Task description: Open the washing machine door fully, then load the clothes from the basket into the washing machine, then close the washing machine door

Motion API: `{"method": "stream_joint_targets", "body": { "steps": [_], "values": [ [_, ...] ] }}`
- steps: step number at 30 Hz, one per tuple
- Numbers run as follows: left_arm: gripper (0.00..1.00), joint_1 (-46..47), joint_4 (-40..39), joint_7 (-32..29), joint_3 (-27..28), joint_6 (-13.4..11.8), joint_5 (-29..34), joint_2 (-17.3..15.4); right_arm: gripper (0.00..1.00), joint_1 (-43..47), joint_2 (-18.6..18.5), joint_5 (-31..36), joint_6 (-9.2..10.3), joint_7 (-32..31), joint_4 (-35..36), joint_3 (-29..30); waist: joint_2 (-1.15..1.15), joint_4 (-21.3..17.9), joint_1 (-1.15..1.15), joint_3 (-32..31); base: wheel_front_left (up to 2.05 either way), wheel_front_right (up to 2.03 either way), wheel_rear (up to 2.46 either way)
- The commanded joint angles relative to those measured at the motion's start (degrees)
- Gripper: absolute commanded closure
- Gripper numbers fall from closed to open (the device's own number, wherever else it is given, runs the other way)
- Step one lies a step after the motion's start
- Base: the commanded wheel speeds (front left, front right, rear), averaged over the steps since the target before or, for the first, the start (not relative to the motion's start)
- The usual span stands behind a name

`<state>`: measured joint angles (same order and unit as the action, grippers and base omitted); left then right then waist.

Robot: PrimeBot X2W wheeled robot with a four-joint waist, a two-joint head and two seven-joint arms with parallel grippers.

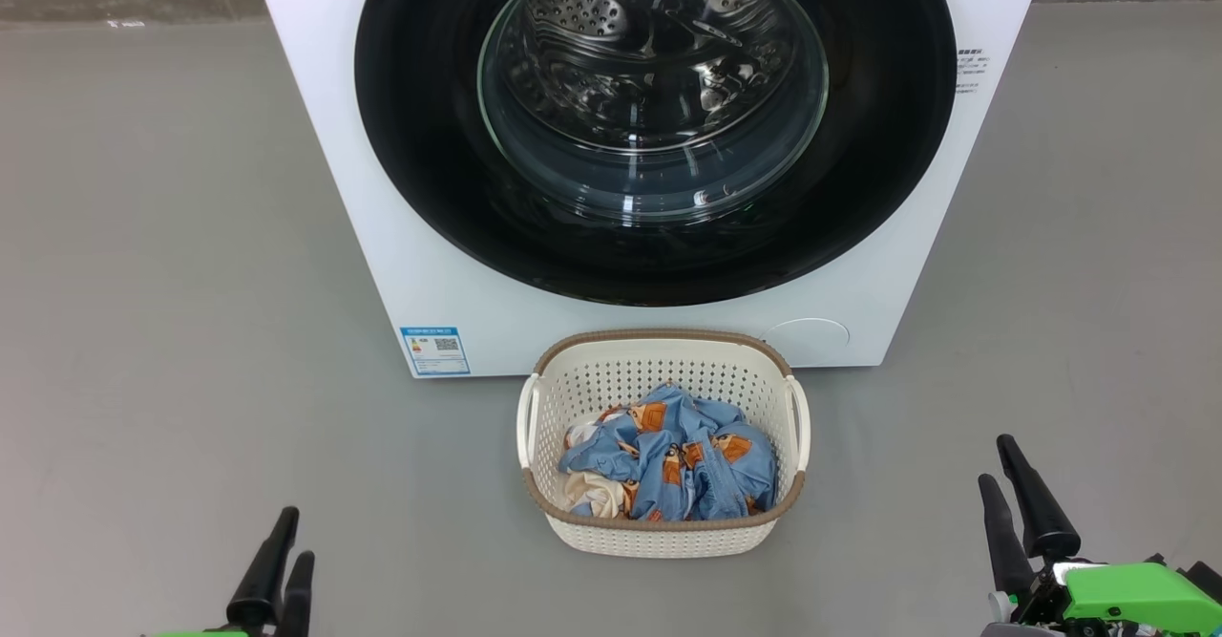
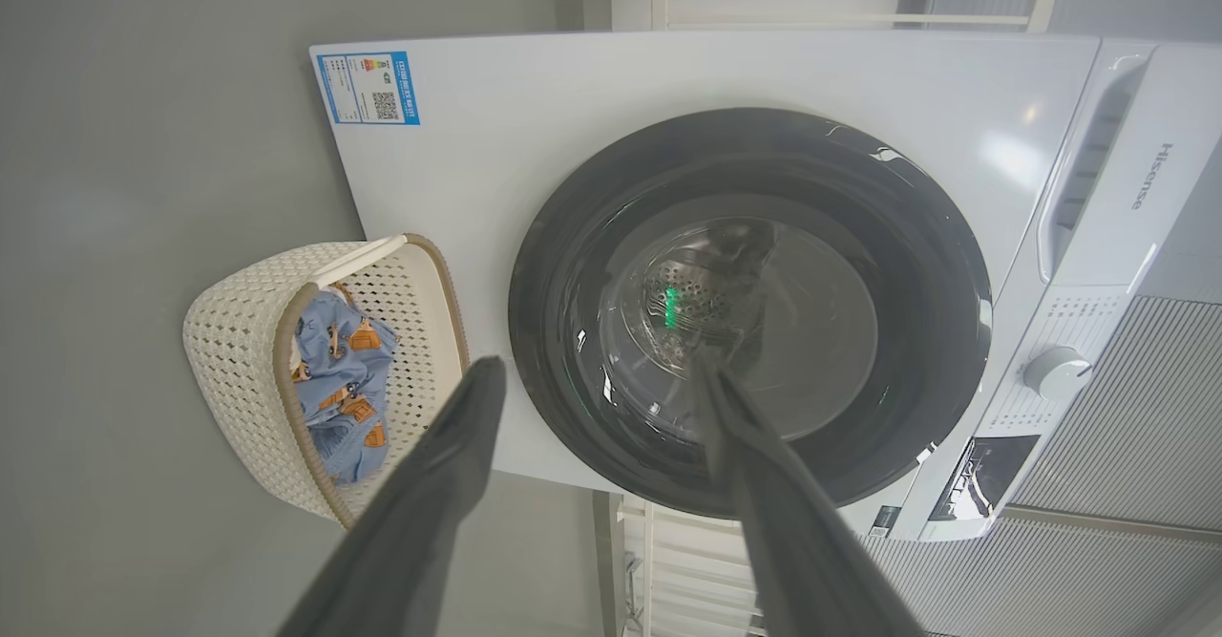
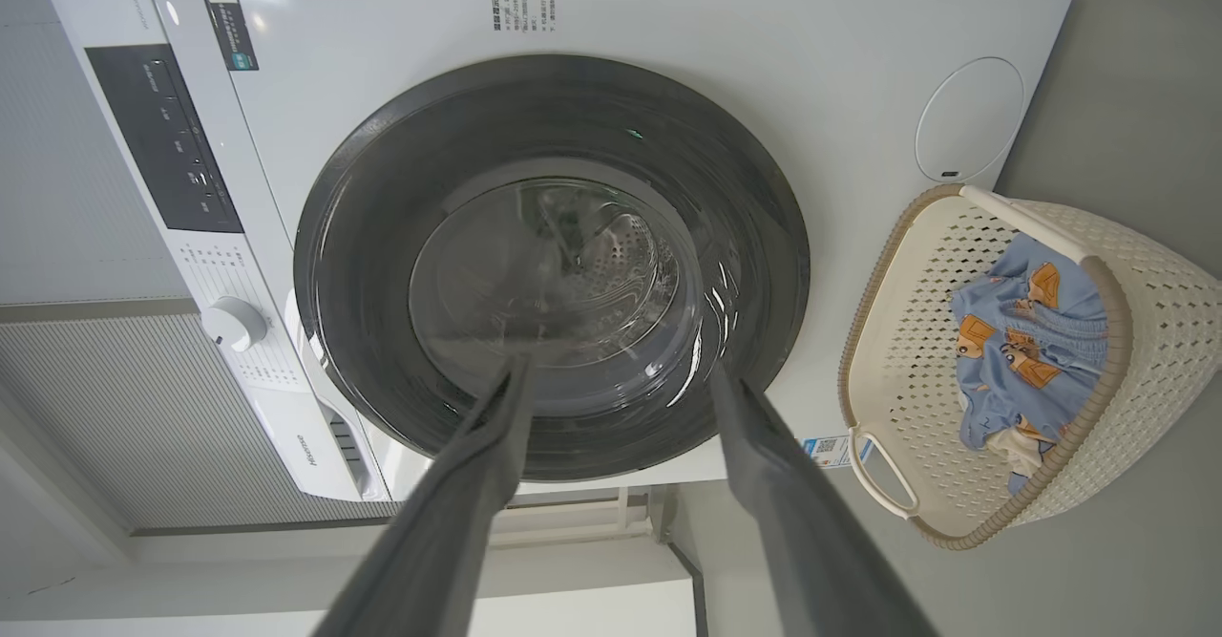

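While the washing machine door (image 1: 655,121) sat shut on the washing machine (image 1: 325,169), all three steps were undone. Left end effector (image 1: 296,534) and right end effector (image 1: 995,460) hung low at either side, both released with fingers spread and nothing in them, well apart from door and basket.

Risks as I judged them:
- No handle or latch recess was visible on the glossy black ring, and I couldn't tell the hinge side. Fingers could skid off the rim, or a pull from the wrong edge would go nowhere.
- The basket (image 1: 662,336) stood on the floor (image 1: 143,331) right under the door, close against the machine front. An arm reaching in over it could knock it. Clearance under the door swing was unclear.
- The clothes (image 1: 668,456) lay in one blue tangle inside the basket, with a cream cloth (image 1: 592,494) at its near-left corner. A pinch could drag the whole tangle up and shed pieces onto the floor.

Other things around were the blue label sticker (image 1: 434,350), a round cap (image 1: 807,341) and a dial (image 3: 232,324). None of them stood in the way.
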<state>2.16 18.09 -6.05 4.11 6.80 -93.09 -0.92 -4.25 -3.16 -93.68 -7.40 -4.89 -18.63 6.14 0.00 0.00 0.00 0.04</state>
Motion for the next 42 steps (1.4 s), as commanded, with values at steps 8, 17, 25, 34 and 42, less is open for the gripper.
{"method": "stream_joint_targets", "body": {
  "steps": [8,17,25,34,42],
  "values": [
    [0.0,2.03,-2.38,1.48,-0.21,0.07,0.3,-0.83,0.0,-1.77,-0.3,0.21,-0.01,1.47,2.38,-0.93,0.0,-0.02,0.01,0.06,0.0,0.0,0.0],
    [0.0,2.57,-3.95,3.04,-1.03,0.12,1.68,-1.21,0.0,-2.52,-0.34,1.26,-0.01,2.94,3.39,-2.29,0.0,-0.09,0.0,0.23,0.0,0.0,0.0],
    [0.0,3.09,-5.41,4.69,-2.05,0.16,5.04,-1.91,0.0,-3.22,-0.82,3.87,-0.02,4.44,4.81,-4.08,0.0,-0.07,0.0,0.2,0.0,0.0,0.0],
    [0.0,3.62,-7.22,6.22,-2.9,0.21,10.25,-2.43,0.0,-3.9,-0.92,7.9,-0.03,5.89,6.75,-5.17,0.0,-0.05,0.0,0.24,0.0,0.0,0.0],
    [0.0,3.94,-7.95,7.58,-3.91,0.26,16.45,-3.12,0.0,-4.44,-1.25,14.72,-0.03,7.17,8.28,-5.77,0.0,-0.1,0.0,0.33,0.0,0.0,0.0]
  ]
}}
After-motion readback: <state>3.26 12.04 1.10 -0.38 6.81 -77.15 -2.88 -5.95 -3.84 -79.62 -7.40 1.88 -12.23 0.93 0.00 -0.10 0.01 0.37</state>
